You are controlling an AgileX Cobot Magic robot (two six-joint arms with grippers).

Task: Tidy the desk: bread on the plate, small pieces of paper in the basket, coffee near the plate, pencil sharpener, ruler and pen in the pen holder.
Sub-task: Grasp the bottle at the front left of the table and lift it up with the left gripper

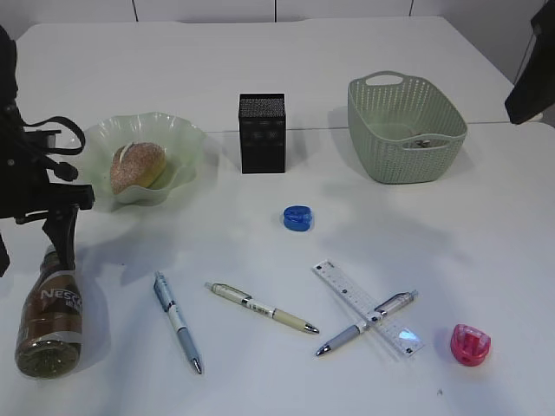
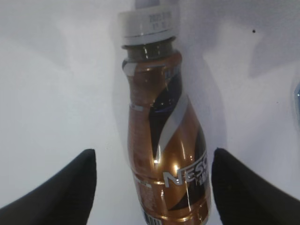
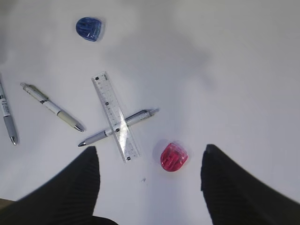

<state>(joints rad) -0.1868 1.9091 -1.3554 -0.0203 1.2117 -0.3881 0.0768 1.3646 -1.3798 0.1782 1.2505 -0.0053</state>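
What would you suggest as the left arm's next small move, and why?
Probably lower the left end effector and close on the coffee bottle. Its open fingers already straddle the bottle, which lies on its side away from the plate.

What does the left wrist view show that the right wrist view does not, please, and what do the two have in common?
Only the left wrist view shows the coffee bottle, lying on its side between the open left claw's fingers. Only the right wrist view shows the blue sharpener, the pink sharpener, the ruler lying across a grey pen, and two more pens. Both share the white table and a pair of dark, spread fingers at the bottom edge.
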